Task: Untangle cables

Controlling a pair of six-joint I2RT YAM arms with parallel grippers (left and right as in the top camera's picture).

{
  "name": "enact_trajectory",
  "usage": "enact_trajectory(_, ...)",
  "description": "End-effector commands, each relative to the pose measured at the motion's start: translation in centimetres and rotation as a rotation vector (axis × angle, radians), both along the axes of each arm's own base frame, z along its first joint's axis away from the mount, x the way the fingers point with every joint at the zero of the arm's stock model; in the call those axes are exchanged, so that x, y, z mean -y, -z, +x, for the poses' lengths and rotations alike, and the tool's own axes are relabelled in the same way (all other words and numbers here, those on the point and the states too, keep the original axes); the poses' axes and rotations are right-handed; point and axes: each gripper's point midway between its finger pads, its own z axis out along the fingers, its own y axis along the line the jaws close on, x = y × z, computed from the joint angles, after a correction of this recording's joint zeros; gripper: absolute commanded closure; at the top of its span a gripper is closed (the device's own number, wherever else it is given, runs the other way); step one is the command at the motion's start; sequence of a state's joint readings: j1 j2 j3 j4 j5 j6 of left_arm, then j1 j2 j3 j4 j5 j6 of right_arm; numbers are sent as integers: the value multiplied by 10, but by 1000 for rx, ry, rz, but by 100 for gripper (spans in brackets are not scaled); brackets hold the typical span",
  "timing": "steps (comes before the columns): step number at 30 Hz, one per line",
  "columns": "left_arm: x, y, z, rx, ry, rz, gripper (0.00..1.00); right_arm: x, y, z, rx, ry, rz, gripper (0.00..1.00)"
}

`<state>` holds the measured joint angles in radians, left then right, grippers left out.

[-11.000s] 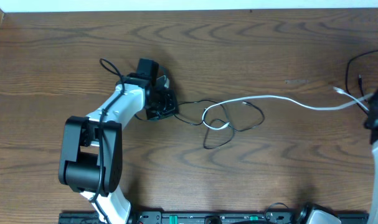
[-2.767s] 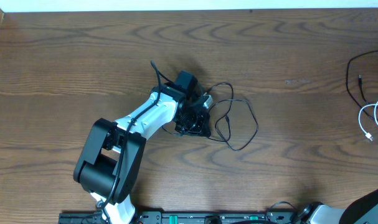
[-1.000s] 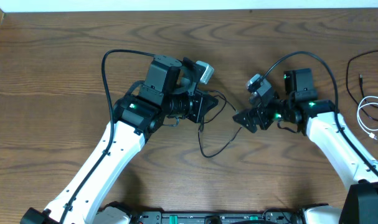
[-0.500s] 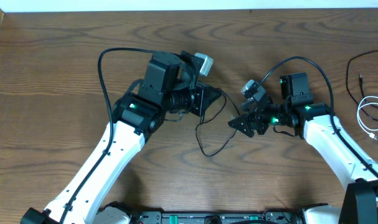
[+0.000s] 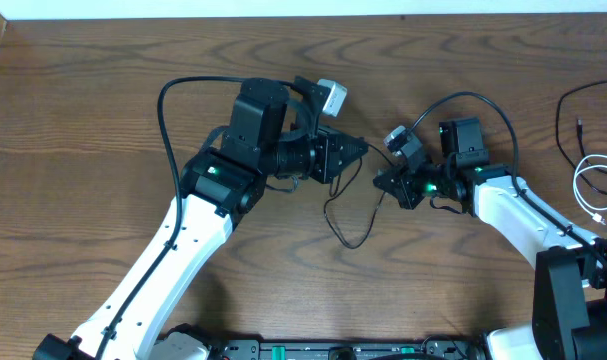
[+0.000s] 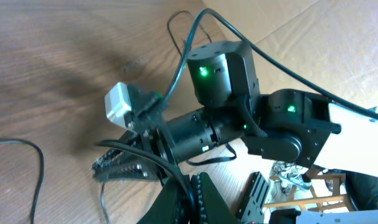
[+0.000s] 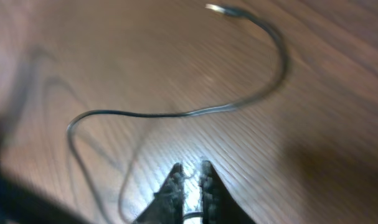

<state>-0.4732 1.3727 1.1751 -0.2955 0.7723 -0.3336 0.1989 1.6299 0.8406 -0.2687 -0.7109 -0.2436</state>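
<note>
Wooden table [image 5: 103, 110]: pincers closer, black cable [image 5: 351, 215] between.

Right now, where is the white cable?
In the overhead view the white cable lies looped at the table's far right edge, just below a thin black cord, well clear of both grippers working mid-table.

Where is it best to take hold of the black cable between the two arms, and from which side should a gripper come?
Probably at the bottom of the black cable, where its loop lies flat on the bare table, apart from the left gripper and the right gripper. Come straight from above, with the fingers across the cord.
</note>
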Motion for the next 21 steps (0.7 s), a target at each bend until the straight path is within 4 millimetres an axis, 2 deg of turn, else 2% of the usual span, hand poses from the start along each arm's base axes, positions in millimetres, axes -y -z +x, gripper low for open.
enact_trajectory(1,-12,-6,7,21,-60,31,92,12,13,6,-37,97,-76,96)
enact_trajectory(7,-35,22,18,-15,-187,178,92,12,13,6,-37,98,-77,98)
enact_trajectory(9,-41,29,19,-26,-217,215,93,10,12,5,-41,89,-62,92)
enact_trajectory(11,-47,35,20,-37,-240,246,93,7,10,2,-49,75,-41,79)
enact_trajectory(21,-51,39,20,-45,-256,267,93,4,9,-2,-68,64,-27,85)
